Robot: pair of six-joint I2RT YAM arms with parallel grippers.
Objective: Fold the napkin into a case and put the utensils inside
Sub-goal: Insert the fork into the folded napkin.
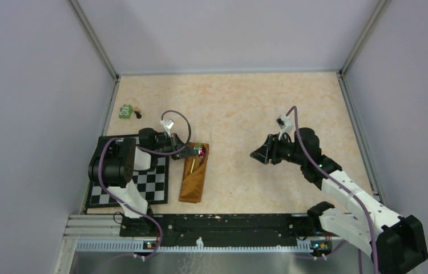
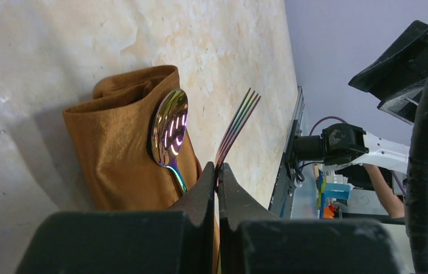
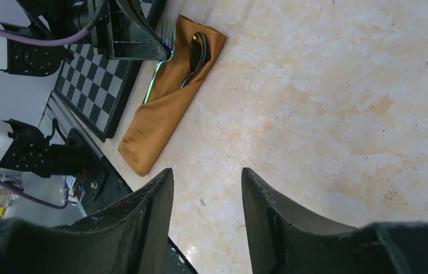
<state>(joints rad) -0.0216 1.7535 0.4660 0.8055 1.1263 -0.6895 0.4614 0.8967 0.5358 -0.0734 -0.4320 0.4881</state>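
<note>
My left gripper (image 2: pixel 217 171) is clenched on 1 fork (image 2: pixel 237 123), tines ahead of the jaws; 1 spoon (image 2: pixel 169 128) lies in the case (image 2: pixel 114 148) just beside them. My right gripper (image 3: pixel 206 171) gapes, case well apart.

A black-and-white checkered mat (image 1: pixel 156 181) lies at the near left corner of the beige marbled table (image 1: pixel 257 103), and a small green toy (image 1: pixel 125 112) sits by the left edge, farther back.
</note>
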